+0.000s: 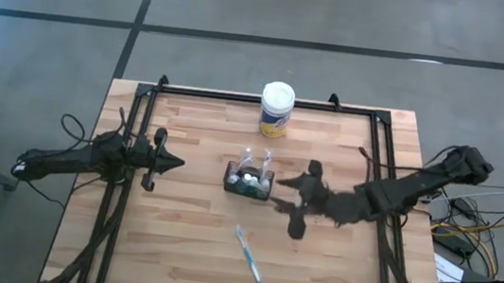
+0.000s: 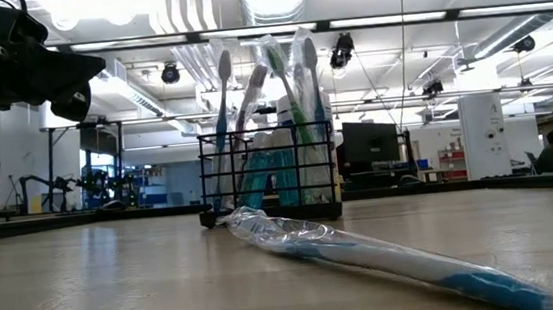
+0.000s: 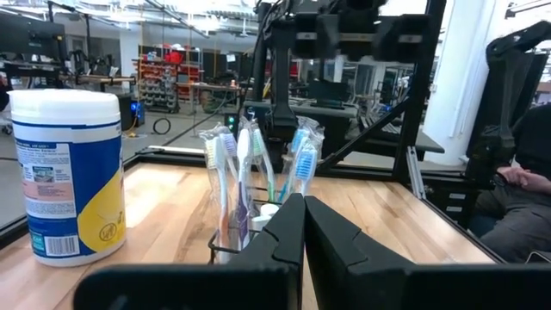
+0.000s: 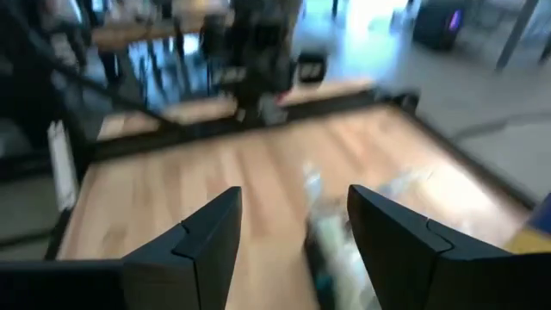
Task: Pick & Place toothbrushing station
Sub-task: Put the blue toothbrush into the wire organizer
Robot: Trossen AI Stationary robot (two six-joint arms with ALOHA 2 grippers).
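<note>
Wrapped blue toothbrush (image 2: 386,256) lies nearest on surface (image 1: 183,248), loose, in front of black mesh caddy (image 1: 247,181). Caddy mid-surface, brushes upright. Right gripper (image 1: 291,203) just beside caddy, raised, jaws spread, empty. Left gripper (image 1: 172,162) well apart, jaws pressed together. Left wrist view shows wipes canister (image 3: 71,172) label.

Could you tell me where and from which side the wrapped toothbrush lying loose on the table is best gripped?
Probably from straight above, across the middle of its shaft. The wrapped toothbrush lies flat on the table, apart from the caddy, so only a top-down pinch gets round it. The open right gripper is nearest; its fingers should straddle the thin handle crosswise.
</note>
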